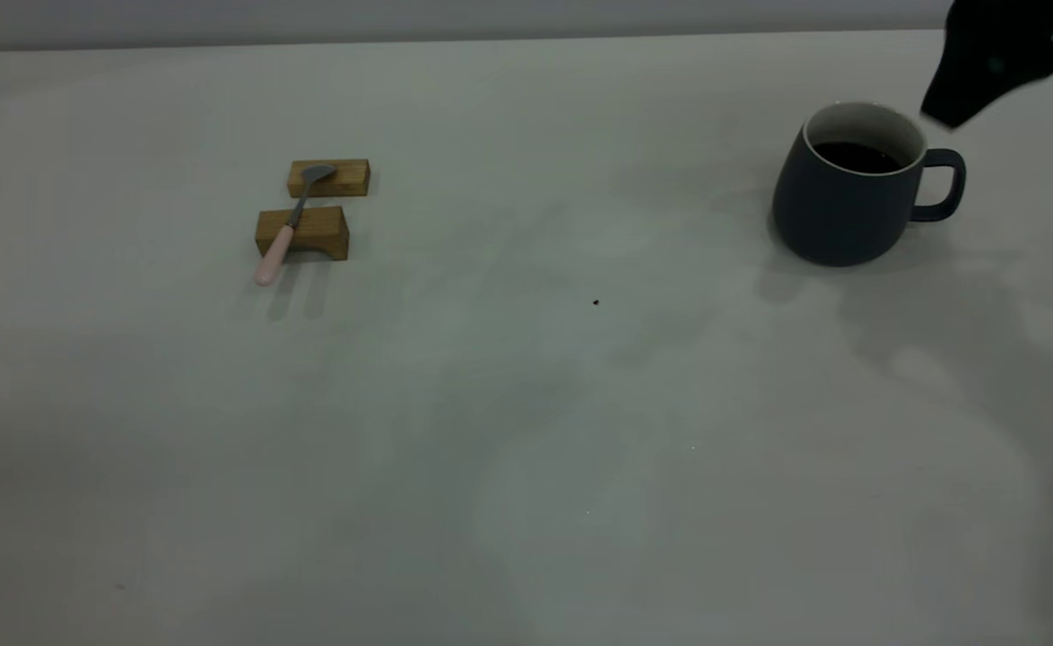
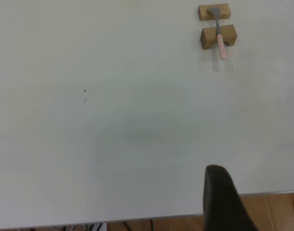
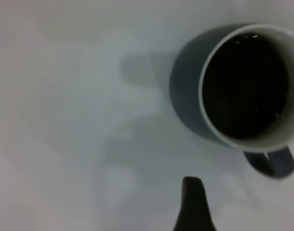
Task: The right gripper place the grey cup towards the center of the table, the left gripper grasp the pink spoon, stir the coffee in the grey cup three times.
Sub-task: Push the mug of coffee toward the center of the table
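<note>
The grey cup [image 1: 840,206] stands at the table's [image 1: 526,404] far right, handle [image 1: 944,184] pointing right, with dark coffee [image 1: 858,157] inside. My right gripper [image 1: 984,72] hovers above and just behind the handle, touching nothing. In the right wrist view one dark finger [image 3: 192,207] shows beside the cup [image 3: 185,96], the coffee [image 3: 245,86] and the handle [image 3: 274,163], with a wide bare gap, so the right gripper [image 3: 248,211] is open. The pink spoon [image 1: 289,224] [image 2: 219,33] lies across two wooden blocks at the left. My left gripper [image 2: 260,202] is open and empty, far from the spoon.
Two tan wooden blocks [image 1: 352,178] [image 1: 320,231] carry the spoon, its pink handle sticking out over the table. A tiny dark speck [image 1: 596,302] lies mid-table. The left wrist view shows the table's edge and brown floor [image 2: 267,211] beyond it.
</note>
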You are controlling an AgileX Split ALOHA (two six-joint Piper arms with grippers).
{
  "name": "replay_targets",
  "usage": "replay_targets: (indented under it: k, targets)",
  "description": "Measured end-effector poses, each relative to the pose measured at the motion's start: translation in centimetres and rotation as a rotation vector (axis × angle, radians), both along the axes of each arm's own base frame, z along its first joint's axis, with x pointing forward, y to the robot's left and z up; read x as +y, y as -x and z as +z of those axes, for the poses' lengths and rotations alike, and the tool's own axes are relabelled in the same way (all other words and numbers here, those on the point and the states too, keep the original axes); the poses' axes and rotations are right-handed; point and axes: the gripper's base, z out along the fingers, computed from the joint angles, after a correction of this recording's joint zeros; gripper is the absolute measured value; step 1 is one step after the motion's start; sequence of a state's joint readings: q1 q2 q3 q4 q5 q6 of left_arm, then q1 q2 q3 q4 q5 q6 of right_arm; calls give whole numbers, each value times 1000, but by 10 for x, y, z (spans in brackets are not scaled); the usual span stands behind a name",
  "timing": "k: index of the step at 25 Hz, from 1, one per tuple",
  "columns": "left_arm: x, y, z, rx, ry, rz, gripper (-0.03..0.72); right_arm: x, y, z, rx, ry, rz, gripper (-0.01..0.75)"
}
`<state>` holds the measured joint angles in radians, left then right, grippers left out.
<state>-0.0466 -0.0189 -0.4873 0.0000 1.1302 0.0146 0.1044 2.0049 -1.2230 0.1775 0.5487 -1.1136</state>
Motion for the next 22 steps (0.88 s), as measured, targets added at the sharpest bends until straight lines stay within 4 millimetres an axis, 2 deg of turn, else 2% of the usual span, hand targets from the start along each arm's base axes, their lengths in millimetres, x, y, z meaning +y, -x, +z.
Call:
replay_targets:
  k: [2, 4, 7, 10, 22]
  targets:
    - [0, 0, 0, 0, 0, 0, 436, -11, -15, -19, 26, 20, 34, 589]
    - [0, 0, 0, 0, 0, 0, 436, -23, -26, -29, 28, 34, 45, 589]
    - [0, 0, 0, 0, 0, 0, 436, -44, -36, -35, -8, 47, 42, 589]
    - [0, 0, 0, 0, 0, 0, 436, -57, -43, -44, -48, 48, 46, 588]
    - [0, 0, 0, 0, 0, 0, 436, -55, -45, -97, -50, 55, 155, 588]
